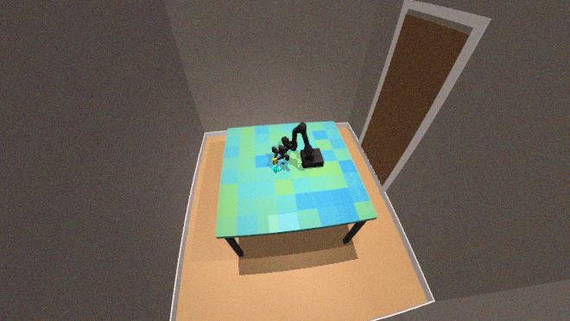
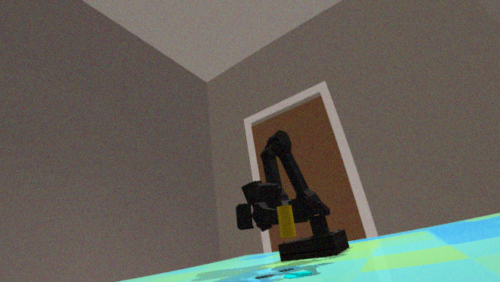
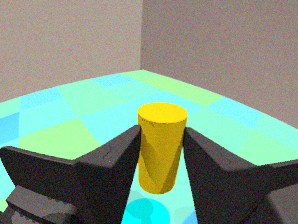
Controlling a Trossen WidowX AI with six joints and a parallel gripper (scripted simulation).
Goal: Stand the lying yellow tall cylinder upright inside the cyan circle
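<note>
Around the cyan circle (image 1: 276, 169) (image 2: 298, 274) (image 3: 146, 213), I see no obstacle standing on the patchwork tabletop (image 1: 255, 207) (image 2: 413, 261) (image 3: 55, 137). Above it there is open air under my raised yellow cylinder (image 1: 274, 161) (image 2: 286, 221) (image 3: 161, 150); my own black base (image 1: 317, 163) (image 2: 314, 248) blocks passage on one side.

Top cam high, far; ext low, nearer; both catch door (image 1: 415, 97) (image 2: 303, 159).

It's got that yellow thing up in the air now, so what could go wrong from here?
The end effector grips the yellow cylinder near its top, lower end hanging free, so a touch on landing might tilt it. The cylinder is above the table, so letting go early could drop and topple it. The cyan circle is small, so it could land partly outside.
</note>
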